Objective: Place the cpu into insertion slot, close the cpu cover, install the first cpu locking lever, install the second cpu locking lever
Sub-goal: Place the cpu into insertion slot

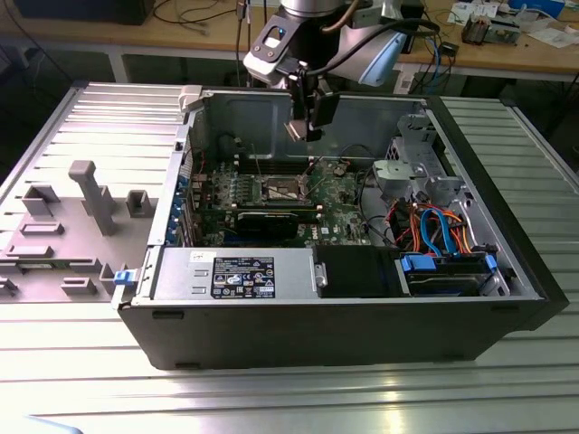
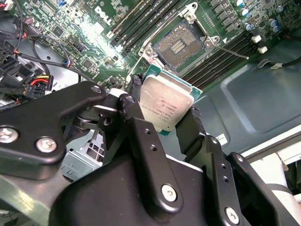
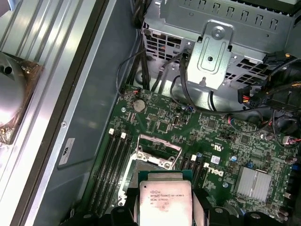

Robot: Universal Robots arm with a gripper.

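Observation:
My gripper (image 1: 304, 127) hangs above the open computer case, shut on the cpu (image 1: 296, 130). In the second wrist view the cpu (image 2: 167, 100) shows its silver top, clamped edge to edge between the black fingers (image 2: 193, 123). Below it on the green board lies the insertion slot (image 2: 179, 44), its brownish pin field bare. In the exterior view the insertion slot (image 1: 281, 190) sits lower than the gripper, toward that view's left. In the first wrist view the cpu (image 3: 164, 202) hovers over the socket, and the cpu cover (image 3: 158, 141) stands swung open behind it.
Long memory slots (image 2: 141, 21) flank the socket. A black graphics card (image 1: 271, 220) lies in front of it. A metal drive cage (image 1: 412, 167) and coloured cables (image 1: 434, 231) fill the exterior view's right. The power supply (image 1: 235, 276) lines the front wall. A grey fixture (image 1: 86, 203) stands outside.

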